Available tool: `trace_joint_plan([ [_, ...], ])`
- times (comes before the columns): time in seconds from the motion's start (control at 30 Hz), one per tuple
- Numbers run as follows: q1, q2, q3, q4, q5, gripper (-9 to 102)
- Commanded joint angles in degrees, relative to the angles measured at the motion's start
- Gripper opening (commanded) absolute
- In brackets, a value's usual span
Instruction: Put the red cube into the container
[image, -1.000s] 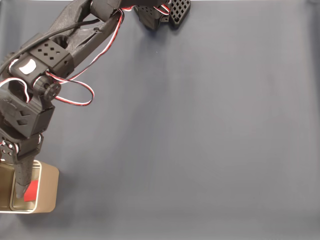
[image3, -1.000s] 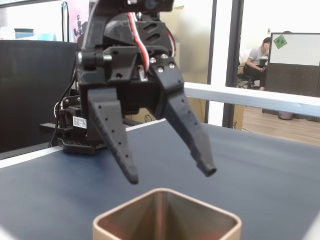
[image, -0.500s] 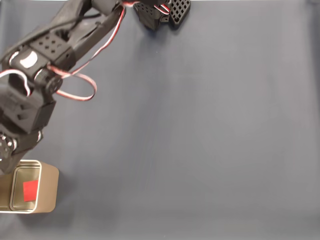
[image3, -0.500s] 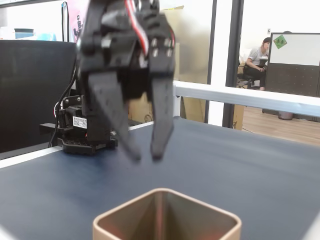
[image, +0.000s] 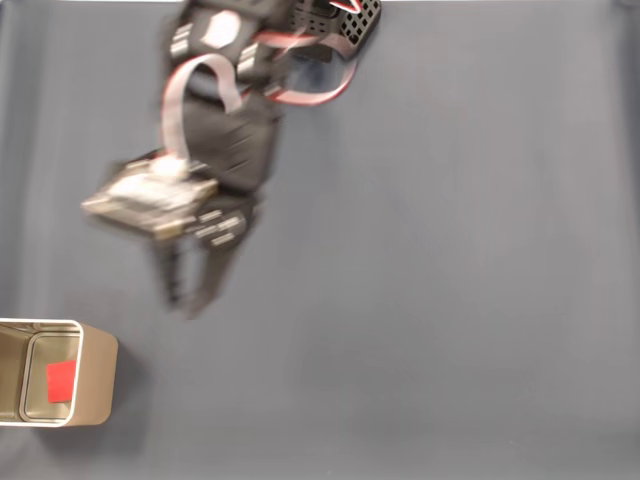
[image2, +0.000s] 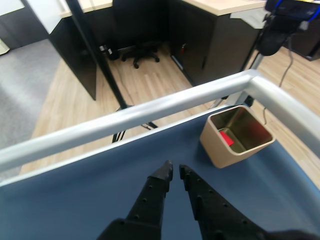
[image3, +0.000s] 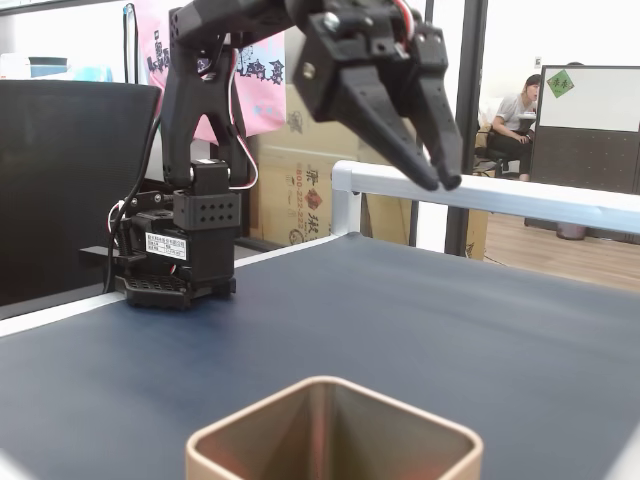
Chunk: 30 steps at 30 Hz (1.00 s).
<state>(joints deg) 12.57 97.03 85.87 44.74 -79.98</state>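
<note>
Seen from above in a fixed view: a red cube (image: 62, 380) lying flat on the floor of a beige-gold container (image: 97, 372), at the lower left corner of a dark blue surface (image: 450, 280). Cube close by the tin's right wall in that view. Higher up and to the right of the tin, blurred by motion, a black arm with red and white wires (image: 300, 92) and a pale circuit board (image: 150, 195); below it the tool (image: 185, 300), fingers nearly together, holding nothing, well apart from the container.

From the wrist view: the tool (image2: 175, 171) with two black perforated fingers (image2: 155, 192) close together, only a thin gap at the tips, raised over bare blue surface (image2: 75, 200). To the right, near a silver rail (image2: 150, 112) at the surface's edge, the container (image2: 220, 150) with the red cube (image2: 226, 138) inside against its floor.

From the low fixed view: the tool (image3: 440, 180) raised high, tips almost touching, pointing down to the right. Container rim (image3: 330, 385) in the foreground. Arm base (image3: 175, 250) at left on the surface (image3: 450, 340). A person (image3: 515, 110) seated far behind.
</note>
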Motion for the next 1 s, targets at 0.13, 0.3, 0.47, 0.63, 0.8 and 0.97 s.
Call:
trace_joint_plan([
  [0.13, -8.4, 21.4, 29.3, -4.6, -0.5, 0],
  [0.3, -12.3, 35.8, 48.7, -6.7, -1.8, 0],
  [0.47, -16.5, 50.7, 65.5, -6.3, -1.6, 0],
  [0.63, -18.3, 64.3, 78.9, -4.9, -1.6, 0],
  [0.8, -18.2, 74.2, 84.5, 1.9, -0.3, 0],
  [0.97, -19.3, 78.6, 84.7, 8.3, 2.2, 0],
])
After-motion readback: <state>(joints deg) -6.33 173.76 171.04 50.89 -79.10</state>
